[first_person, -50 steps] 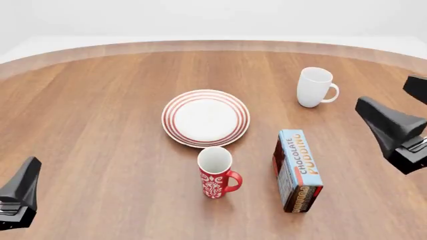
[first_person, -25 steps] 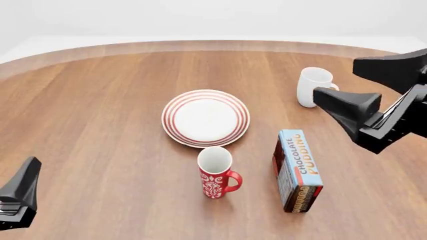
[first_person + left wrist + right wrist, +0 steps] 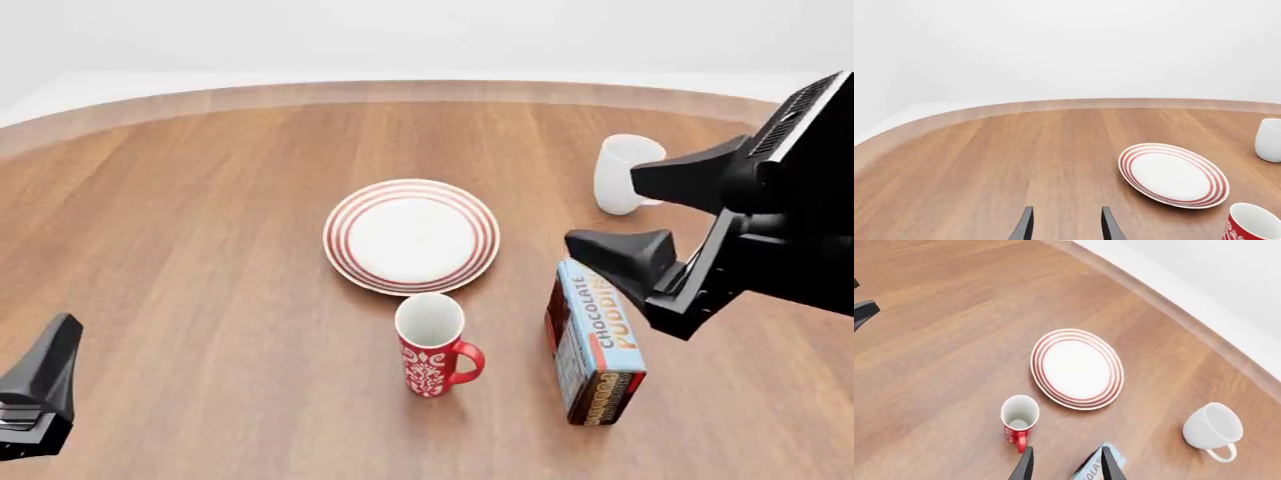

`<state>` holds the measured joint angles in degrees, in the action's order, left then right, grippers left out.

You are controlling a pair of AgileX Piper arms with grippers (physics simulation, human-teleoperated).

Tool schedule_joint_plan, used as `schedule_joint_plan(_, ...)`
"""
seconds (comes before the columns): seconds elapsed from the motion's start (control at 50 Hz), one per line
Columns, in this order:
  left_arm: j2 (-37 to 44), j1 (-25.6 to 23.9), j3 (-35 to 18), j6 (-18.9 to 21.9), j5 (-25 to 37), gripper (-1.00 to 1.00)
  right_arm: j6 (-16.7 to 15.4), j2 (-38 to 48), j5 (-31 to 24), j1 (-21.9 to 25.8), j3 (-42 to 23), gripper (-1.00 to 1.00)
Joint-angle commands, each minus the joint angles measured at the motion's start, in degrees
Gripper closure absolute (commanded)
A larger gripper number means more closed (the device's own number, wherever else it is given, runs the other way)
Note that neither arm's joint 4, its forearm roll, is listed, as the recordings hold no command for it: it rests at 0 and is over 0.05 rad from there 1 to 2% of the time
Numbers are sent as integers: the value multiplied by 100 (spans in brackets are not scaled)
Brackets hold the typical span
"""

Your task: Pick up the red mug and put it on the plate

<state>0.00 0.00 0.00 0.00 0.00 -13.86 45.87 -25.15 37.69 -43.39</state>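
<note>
The red mug stands upright on the table, just in front of the plate, with its handle to the right. It also shows in the right wrist view and at the edge of the left wrist view. The plate shows in both wrist views too, and nothing lies on it. My right gripper is open and empty. It hangs in the air above the pudding box, to the right of the mug. My left gripper is open and empty at the near left edge, far from the mug.
A plain white mug stands at the back right. A chocolate pudding box stands right of the red mug, below my right gripper. The round wooden table's far edge curves across the back.
My right arm has swung in from the right edge towards the middle, and now hangs over the pudding box. The left arm and all the objects have not moved.
</note>
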Motion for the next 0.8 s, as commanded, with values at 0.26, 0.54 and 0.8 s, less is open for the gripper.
schedule_joint_plan(0.26, 0, 0, 0, 0, 0, -100, 156, 437, 193, 516, 398, -100)
schedule_joint_plan(0.54, 0, 0, 0, 0, 0, -100, 363, 682, 519, 669, 703, -100)
schedule_joint_plan(0.8, 0, 0, 0, 0, 0, -100, 402, 1072, 546, 859, 548, -100)
